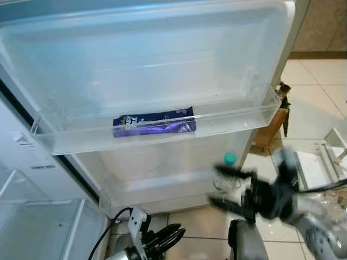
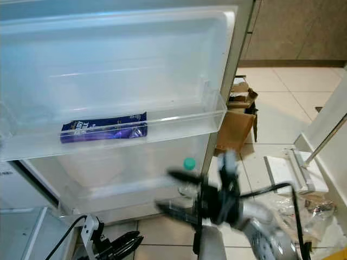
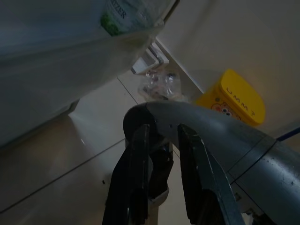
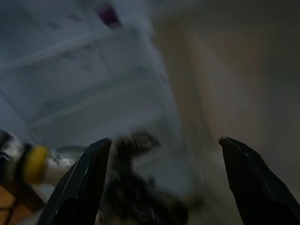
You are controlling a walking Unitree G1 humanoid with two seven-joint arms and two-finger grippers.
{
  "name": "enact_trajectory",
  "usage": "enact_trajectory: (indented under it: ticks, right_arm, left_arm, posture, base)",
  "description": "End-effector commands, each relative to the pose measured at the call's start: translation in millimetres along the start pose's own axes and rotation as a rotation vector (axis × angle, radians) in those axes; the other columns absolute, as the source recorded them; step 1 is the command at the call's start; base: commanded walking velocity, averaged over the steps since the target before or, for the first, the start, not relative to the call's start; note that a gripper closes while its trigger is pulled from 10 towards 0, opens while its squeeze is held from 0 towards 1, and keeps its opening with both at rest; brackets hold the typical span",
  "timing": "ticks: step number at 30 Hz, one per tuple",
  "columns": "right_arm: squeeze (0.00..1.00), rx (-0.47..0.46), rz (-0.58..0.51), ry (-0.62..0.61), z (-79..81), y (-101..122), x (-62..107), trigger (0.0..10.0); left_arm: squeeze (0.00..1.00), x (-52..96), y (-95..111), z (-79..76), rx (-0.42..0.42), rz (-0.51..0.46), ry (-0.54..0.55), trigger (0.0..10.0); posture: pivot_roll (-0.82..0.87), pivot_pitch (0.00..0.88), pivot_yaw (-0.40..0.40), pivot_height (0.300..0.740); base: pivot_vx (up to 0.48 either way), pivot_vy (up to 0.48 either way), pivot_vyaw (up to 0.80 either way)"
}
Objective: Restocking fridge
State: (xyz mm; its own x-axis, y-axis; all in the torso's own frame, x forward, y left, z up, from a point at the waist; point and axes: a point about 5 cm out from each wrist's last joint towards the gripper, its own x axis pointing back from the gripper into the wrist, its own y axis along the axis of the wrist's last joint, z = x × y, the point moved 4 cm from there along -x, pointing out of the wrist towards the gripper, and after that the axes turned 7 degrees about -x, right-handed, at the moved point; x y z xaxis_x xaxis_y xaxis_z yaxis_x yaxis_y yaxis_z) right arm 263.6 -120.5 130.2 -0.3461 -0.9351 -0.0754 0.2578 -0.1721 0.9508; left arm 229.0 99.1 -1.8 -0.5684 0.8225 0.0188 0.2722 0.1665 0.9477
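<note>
Fridge door (image 1: pixel 162 49): swung open and facing the robot, a big white panel with clear plastic racks across it.
Upper door shelf (image 1: pixel 227 122): a long transparent rack, and lying flat in it on its side is a blue and purple packet (image 1: pixel 154 122), sitting left of the middle.
Lower door shelf (image 1: pixel 162 181): another clear rack beneath, with a bottle (image 1: pixel 230 162) standing at its right end, green cap on top, body see-through and hard to make out.
Floor (image 1: pixel 320 81): pale tiles, running off to the right of the door.
Cardboard box (image 2: pixel 236 127): brown, flaps open, on the floor just behind the door's right edge.
Right arm: silver, reaching in from the lower right, blurred.
Right gripper (image 1: pixel 227 187): out in front of the lower door shelf, just below and beside the bottle; jaws spread wide, nothing between them, as the right wrist view confirms with the two black fingers (image 4: pixel 79 187) far apart.
Left gripper (image 1: pixel 165 238): low at the bottom edge, near the floor, hanging idle; jaws narrow, a small gap showing in the left wrist view, holding nothing.
Yellow tub (image 3: pixel 236 98): on the floor in the left wrist view, a cartoon face on its side.
</note>
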Motion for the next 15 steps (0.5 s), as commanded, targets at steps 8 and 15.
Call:
enact_trajectory:
  ticks: [8,15]
  right_arm:
    - [0.0,-0.051,0.1,-0.158,-22.7,-34,17.6,10.0]
    - [0.0,-0.009,0.233,-0.471,-64.5,-70,35.1,10.0]
  left_arm:
    - [0.0,6.0,-11,3.7,0.042,0.019,0.05,10.0]
    - [0.0,19.3,-28,15.4,0.112,0.054,0.177,10.0]
  posture:
    - [-0.04,0.164,0.013,0.408]
    - [-0.05,0.153,0.011,0.408]
  base:
    - [0.0,0.0,0.0]
    - [0.0,0.0,0.0]
